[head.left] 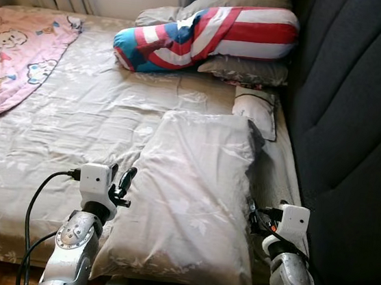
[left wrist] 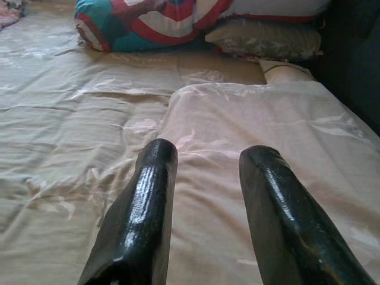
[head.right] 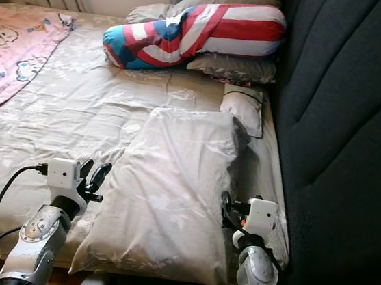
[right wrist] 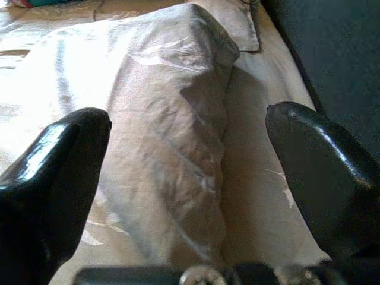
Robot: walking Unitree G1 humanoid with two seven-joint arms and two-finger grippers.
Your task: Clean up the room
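A large beige floral pillow (head.left: 192, 191) lies lengthwise on the near right part of the bed (head.left: 75, 129), its near end reaching the bed's edge. My left gripper (head.left: 122, 172) sits at the pillow's left edge, open, with nothing between its fingers (left wrist: 151, 196). At the pillow's right edge, close to the headboard side, is my right gripper (head.left: 254, 215). It is open wide, and the pillow's side seam (right wrist: 202, 136) lies between its fingers without being clamped.
A red, white and blue striped pillow (head.left: 209, 35) rests on grey pillows (head.left: 243, 69) at the far end. A small white pillow (head.left: 256, 112) lies beyond the beige one. A pink cartoon blanket (head.left: 15, 54) covers the far left. A dark padded headboard (head.left: 358, 120) runs along the right.
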